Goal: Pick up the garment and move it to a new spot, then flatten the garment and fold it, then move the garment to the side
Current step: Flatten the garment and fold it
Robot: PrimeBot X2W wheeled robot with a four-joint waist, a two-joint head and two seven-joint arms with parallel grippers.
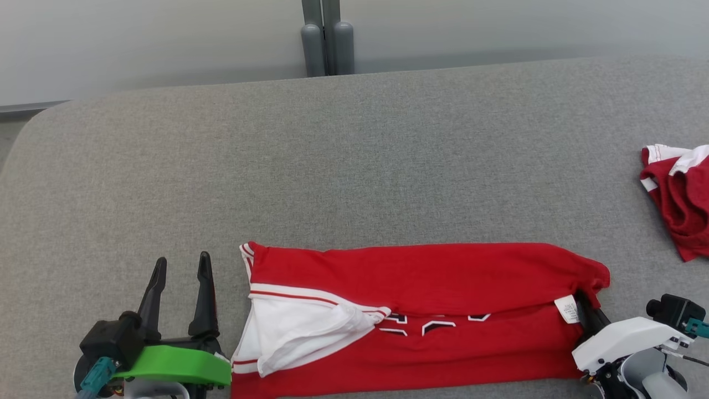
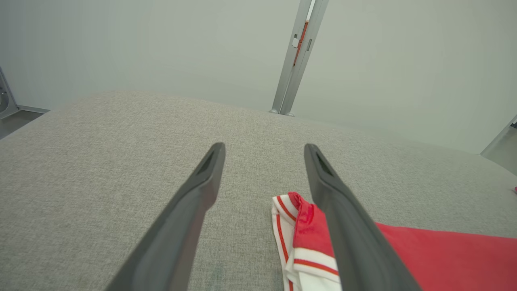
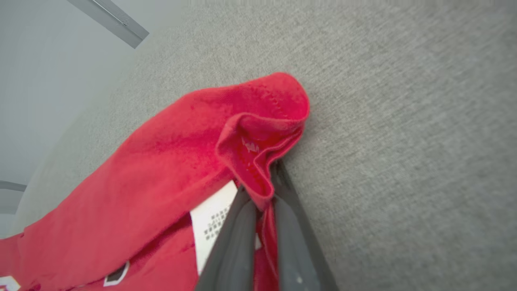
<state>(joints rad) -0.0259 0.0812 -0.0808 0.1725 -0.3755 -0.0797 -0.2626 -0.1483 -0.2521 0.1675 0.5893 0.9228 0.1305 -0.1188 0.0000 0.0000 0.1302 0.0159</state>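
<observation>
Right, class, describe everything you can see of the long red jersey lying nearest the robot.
The jersey is red knit cloth with white, red-striped trim and a white panel at its left end, partly hidden black-and-white lettering, and a white label near its right end. It lies folded lengthwise in a long strip on the grey surface, its right corner bunched. The right gripper is shut on that corner; the open left gripper stands just off its left end.

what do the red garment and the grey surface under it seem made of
Red garment: probably soft knit jersey, matte; fine fuzzy texture and limp folds show. Grey surface: seemingly woven upholstery fabric, matte; a heathered, slightly coarse weave is visible.
</observation>
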